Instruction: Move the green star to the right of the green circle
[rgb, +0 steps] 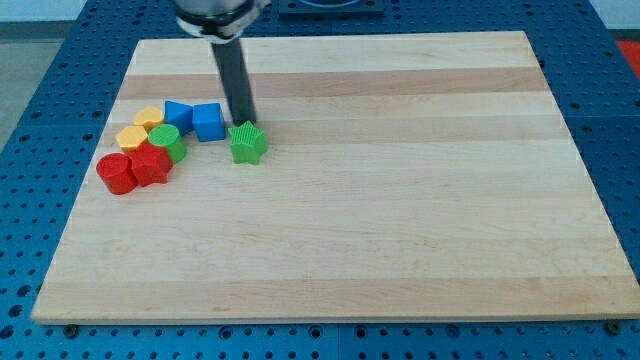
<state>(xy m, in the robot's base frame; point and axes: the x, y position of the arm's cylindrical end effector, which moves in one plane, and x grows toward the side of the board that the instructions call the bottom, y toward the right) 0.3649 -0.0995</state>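
Note:
The green star (247, 143) lies on the wooden board (400, 200), left of centre near the view's top. The green circle (166, 142) sits further left in a cluster of blocks, with a gap between it and the star. My tip (244, 122) stands right at the star's top edge, on its far side, apparently touching the star.
The cluster at the view's left holds two blue blocks (177, 114), two yellow blocks (149, 119) (131, 137), a red cylinder (115, 173) and a red block (150, 165). The board rests on a blue perforated table (40, 100).

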